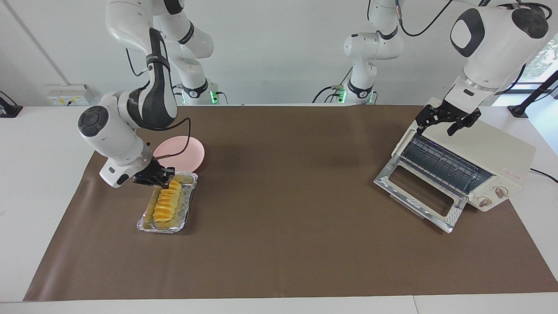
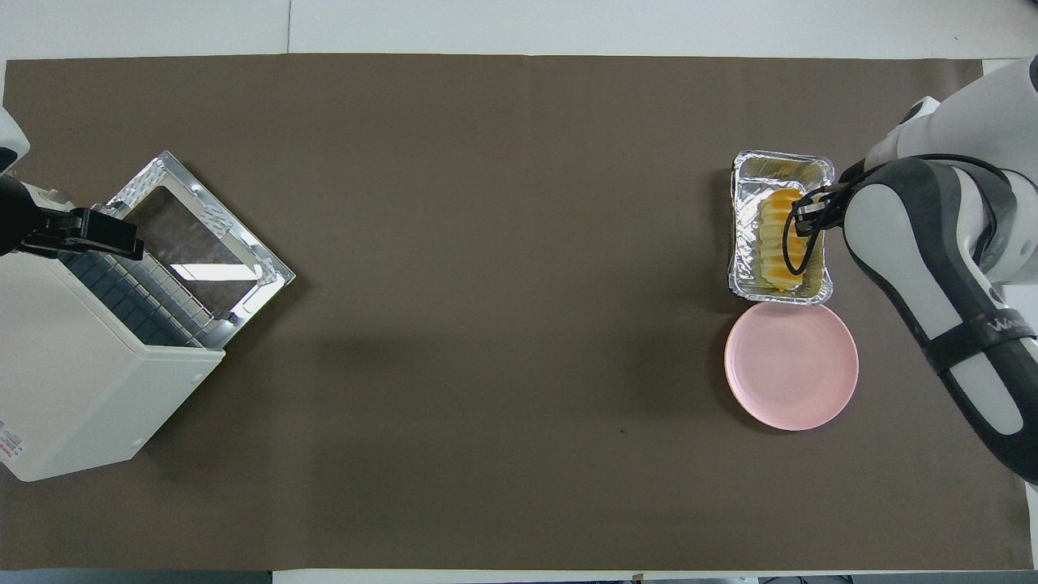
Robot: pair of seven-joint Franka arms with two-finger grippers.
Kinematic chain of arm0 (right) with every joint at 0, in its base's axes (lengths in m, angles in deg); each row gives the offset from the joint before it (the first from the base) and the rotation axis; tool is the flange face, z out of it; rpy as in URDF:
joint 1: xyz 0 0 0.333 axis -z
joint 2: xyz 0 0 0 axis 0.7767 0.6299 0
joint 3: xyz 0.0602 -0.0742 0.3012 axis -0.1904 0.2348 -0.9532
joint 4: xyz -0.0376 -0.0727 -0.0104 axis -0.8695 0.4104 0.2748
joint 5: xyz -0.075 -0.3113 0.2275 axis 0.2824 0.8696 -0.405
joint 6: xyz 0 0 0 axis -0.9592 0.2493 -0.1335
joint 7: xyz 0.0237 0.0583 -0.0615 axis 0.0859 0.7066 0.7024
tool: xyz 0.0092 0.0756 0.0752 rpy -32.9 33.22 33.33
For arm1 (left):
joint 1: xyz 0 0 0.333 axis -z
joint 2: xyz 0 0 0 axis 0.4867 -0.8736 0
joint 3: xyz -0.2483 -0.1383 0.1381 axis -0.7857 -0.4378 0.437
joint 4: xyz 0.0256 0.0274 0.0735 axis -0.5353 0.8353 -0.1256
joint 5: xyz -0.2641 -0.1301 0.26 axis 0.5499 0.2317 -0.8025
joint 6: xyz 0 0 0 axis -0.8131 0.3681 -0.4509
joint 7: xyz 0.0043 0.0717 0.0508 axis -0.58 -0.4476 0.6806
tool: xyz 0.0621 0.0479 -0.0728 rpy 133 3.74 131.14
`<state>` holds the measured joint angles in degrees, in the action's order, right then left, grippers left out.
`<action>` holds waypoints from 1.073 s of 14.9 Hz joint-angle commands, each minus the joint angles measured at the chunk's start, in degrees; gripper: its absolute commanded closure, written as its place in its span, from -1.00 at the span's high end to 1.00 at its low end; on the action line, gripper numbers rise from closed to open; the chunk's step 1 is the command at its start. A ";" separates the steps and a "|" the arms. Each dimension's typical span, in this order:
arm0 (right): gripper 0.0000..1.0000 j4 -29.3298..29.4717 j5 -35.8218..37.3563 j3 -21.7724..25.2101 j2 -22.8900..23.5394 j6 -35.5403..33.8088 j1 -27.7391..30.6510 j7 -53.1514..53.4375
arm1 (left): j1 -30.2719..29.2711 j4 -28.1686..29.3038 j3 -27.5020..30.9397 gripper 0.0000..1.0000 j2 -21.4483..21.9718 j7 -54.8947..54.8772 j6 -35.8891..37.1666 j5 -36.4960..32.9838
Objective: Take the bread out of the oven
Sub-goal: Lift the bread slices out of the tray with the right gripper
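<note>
The bread (image 1: 167,203) (image 2: 780,240), a ridged yellow-orange loaf, lies in a silver foil tray (image 1: 188,208) (image 2: 738,259) toward the right arm's end of the table. My right gripper (image 1: 165,178) (image 2: 801,219) is shut above the loaf's middle, and I see nothing between its tips. The cream-white oven (image 1: 497,148) (image 2: 81,389) stands at the left arm's end. Its glass door (image 1: 418,195) (image 2: 203,235) is folded down and the dark wire rack (image 1: 440,162) shows. My left gripper (image 1: 448,123) (image 2: 85,235) waits open over the oven's top.
A round pink plate (image 1: 187,150) (image 2: 791,365) lies right beside the foil tray, nearer the robots. A brown mat (image 1: 283,174) covers the table between the tray and the oven.
</note>
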<state>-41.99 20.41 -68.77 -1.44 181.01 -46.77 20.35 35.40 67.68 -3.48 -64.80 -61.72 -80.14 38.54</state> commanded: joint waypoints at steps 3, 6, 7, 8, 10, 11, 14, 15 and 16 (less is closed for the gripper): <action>0.12 -2.22 0.90 -0.29 0.19 4.60 0.56 -0.19 | -0.82 -1.23 -0.33 1.00 -0.43 0.30 1.23 0.51; 1.00 -3.63 0.90 -0.37 0.98 8.38 0.56 -0.19 | -0.82 -1.23 -0.33 1.00 -0.43 0.30 1.23 0.51; 1.00 -4.33 0.90 -0.37 1.59 10.31 0.56 -0.19 | -0.82 -1.23 -0.33 1.00 -0.43 0.30 1.23 0.51; 1.00 -5.56 0.90 -0.37 1.94 12.16 0.56 -0.28 | -0.82 -1.23 -0.33 1.00 -0.43 0.30 1.23 0.51; 1.00 -8.02 0.90 -0.37 2.21 15.15 0.73 -0.45 | -0.82 -1.23 -0.33 1.00 -0.43 0.30 1.23 0.51; 1.00 -9.16 0.90 -0.37 2.21 16.47 1.08 -0.63 | -0.82 -1.23 -0.33 1.00 -0.43 0.30 1.23 0.51; 0.97 -11.28 0.82 -0.37 1.86 18.15 1.17 -0.80 | -0.82 -1.23 -0.33 1.00 -0.43 0.30 1.32 0.51; 0.54 -11.63 0.82 -0.37 1.86 18.24 1.35 -0.98 | -0.82 -1.23 -0.33 1.00 -0.43 0.30 1.23 0.51; 0.13 -12.50 0.82 -0.37 1.77 18.41 1.26 -0.98 | -0.82 -1.23 -0.33 1.00 -0.43 0.30 1.32 0.51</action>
<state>-51.89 20.45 -68.57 1.61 198.05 -46.34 20.35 35.37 67.68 -3.47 -64.80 -61.71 -80.14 38.54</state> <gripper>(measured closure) 0.013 0.000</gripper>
